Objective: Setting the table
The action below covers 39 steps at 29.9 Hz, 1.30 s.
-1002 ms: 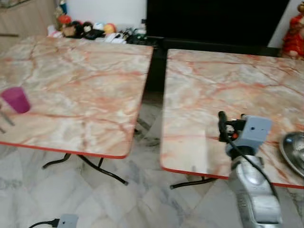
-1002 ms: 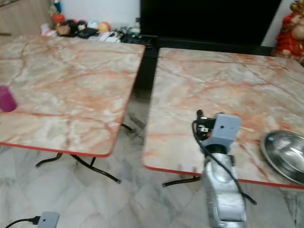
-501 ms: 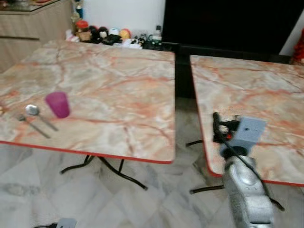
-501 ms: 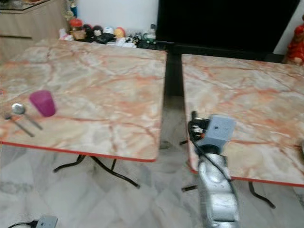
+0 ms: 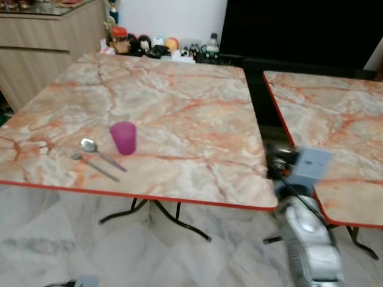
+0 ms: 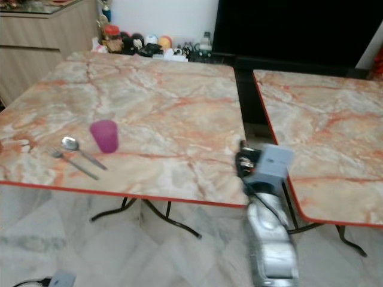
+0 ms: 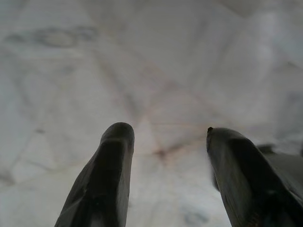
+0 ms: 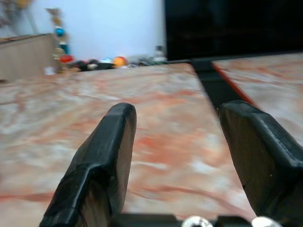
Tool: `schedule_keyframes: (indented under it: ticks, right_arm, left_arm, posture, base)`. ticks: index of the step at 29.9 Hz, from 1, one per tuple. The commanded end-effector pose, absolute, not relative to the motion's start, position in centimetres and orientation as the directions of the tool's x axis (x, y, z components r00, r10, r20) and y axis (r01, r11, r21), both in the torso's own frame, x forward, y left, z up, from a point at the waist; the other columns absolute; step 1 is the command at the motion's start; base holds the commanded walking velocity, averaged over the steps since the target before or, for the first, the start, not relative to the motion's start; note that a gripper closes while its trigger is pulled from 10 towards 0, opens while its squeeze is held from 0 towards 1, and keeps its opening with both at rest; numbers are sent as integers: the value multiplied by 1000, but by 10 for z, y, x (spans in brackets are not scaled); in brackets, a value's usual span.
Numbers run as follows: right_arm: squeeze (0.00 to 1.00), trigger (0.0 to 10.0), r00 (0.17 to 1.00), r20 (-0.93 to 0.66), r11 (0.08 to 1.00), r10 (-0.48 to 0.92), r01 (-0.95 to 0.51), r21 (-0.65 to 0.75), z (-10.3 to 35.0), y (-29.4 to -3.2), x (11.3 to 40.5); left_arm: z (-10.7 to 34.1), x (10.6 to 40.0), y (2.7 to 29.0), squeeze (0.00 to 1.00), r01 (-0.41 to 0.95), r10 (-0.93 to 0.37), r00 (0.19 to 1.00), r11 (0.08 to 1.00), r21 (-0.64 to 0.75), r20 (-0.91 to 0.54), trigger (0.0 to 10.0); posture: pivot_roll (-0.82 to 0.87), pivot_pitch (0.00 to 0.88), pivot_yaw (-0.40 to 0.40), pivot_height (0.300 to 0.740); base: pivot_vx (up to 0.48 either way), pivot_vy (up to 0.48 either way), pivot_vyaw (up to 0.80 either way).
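Your right gripper [image 8: 173, 156] is spread wide and holds nothing, raised just off the near right corner of the left table [image 5: 179, 107]. Your left gripper [image 7: 165, 165] hangs low over the floor [image 7: 142, 71], fingers apart and empty.

The setting looks barely begun: a purple cup [image 5: 123, 137] stands near the table's front edge toward its left side, with a spoon [image 5: 99, 153] and a fork [image 5: 91, 165] lying just beside it, nearer that edge. No plate is laid.

For room, most of the tabletop is bare. Mind the red front rim and the narrow gap to the right table [image 5: 335, 119].
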State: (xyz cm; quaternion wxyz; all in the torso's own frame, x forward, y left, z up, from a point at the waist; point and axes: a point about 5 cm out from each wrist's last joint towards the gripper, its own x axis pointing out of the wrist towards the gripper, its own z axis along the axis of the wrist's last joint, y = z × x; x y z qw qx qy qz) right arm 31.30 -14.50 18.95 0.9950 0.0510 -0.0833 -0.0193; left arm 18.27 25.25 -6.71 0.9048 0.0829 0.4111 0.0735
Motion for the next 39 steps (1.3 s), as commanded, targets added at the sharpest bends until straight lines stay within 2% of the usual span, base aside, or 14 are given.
schedule_keyframes:
  ticks: [1,30,39]
  right_arm:
    - [0,10000,985,152,993,-84,70,98,187,-156,311]
    - [0,10000,984,155,992,-90,74,106,189,-155,313]
    - [0,10000,984,156,992,-90,74,106,189,-155,314]
  left_arm:
    - [-74,172,247,0,-53,192,615,978,204,-765,10000]
    - [-75,170,248,0,-70,203,608,977,202,-768,10000]
    - [-75,171,247,0,-68,192,621,979,191,-760,10000]
  posture:
    - [11,128,-26,740]
    - [20,149,-23,740]
    - [21,151,-24,740]
  base:
    - [0,480,0]
    - [0,480,0]
    - [0,53,0]
